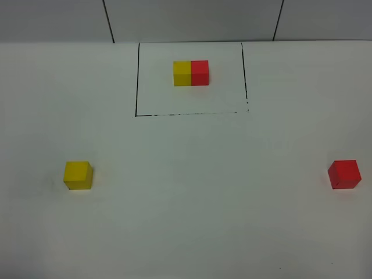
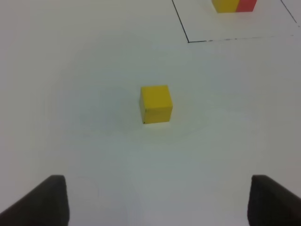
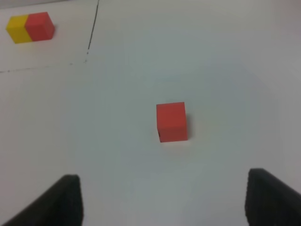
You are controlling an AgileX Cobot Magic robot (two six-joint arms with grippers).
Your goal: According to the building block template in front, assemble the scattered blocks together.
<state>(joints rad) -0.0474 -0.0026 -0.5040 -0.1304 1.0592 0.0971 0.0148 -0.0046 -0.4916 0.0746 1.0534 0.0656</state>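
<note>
"Reaching for the loose cubes looks like your step in hand; neither is held yet. Your left pincer [image 2: 157, 200] has its fingers wide apart, and the yellow cube [image 2: 156, 103] sits ahead of it, centred between them and well clear."

"It's the same on your other side. The right pincer [image 3: 162, 200] is spread too, with the red cube [image 3: 172, 121] ahead of it, a touch off-centre. I'd shift sideways before you come down."

"Square each pincer to the cube's flat faces, so the fingers close on faces, not corners. Both cubes look slightly turned. Lower until the fingers straddle the cube, then close."

"The template [image 1: 190, 72], yellow joined to red inside the black frame [image 1: 136, 81], lies farther ahead of both pincers and inward of each. By its order, I judge yellow belongs on the left pincer's side and red on the right's."

"The wrist views give you the fingers and how each cube lines up between them. The high view shows neither pincer."

"Only the high view shows both loose cubes at once, well apart on the white table [image 1: 186, 232], and the frame's full width. Each wrist view catches just part of it."
</note>
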